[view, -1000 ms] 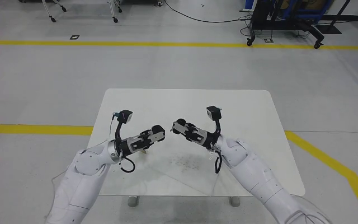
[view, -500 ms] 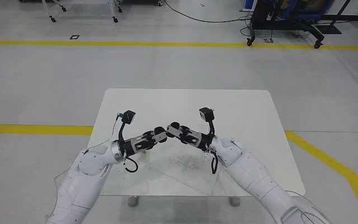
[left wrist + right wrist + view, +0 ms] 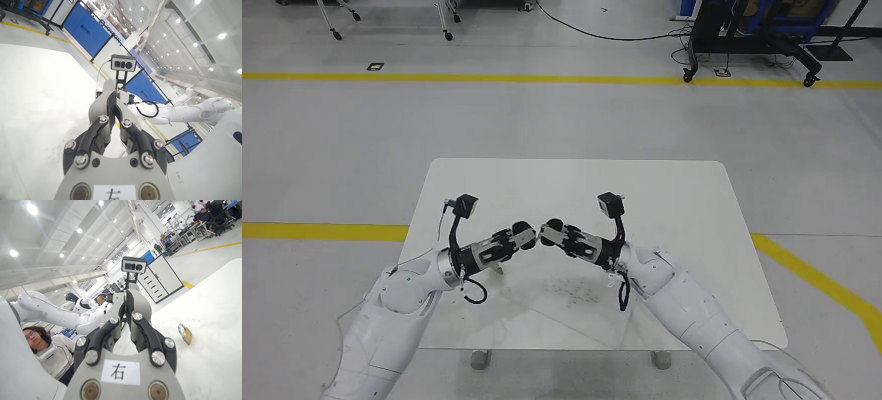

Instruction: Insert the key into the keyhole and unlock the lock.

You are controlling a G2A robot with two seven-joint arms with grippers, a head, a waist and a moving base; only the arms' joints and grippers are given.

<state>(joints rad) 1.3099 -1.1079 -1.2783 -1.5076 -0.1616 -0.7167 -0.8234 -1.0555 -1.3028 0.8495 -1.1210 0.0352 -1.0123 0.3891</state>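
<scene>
The brass padlock (image 3: 184, 334) lies flat on the white table (image 3: 208, 306). It sits below the left gripper and off to one side of its jaws, ahead of the right gripper's tips. Its long axis runs roughly along the right gripper's fingers, with the silver shackle (image 3: 180, 328) at the far end. The keyhole end therefore probably faces back toward the right wrist, though the hole is too small to see. Both pairs of jaws are clenched, pads pressed together, and the left gripper (image 3: 115, 94) meets the right one tip to tip above the table. I cannot tell whether either pinch holds the key, but the left arm is nearer the padlock. The tabletop is smooth and lightly scuffed, and around it is hall floor (image 3: 562, 120) crossed by yellow lines (image 3: 542, 77).
</scene>
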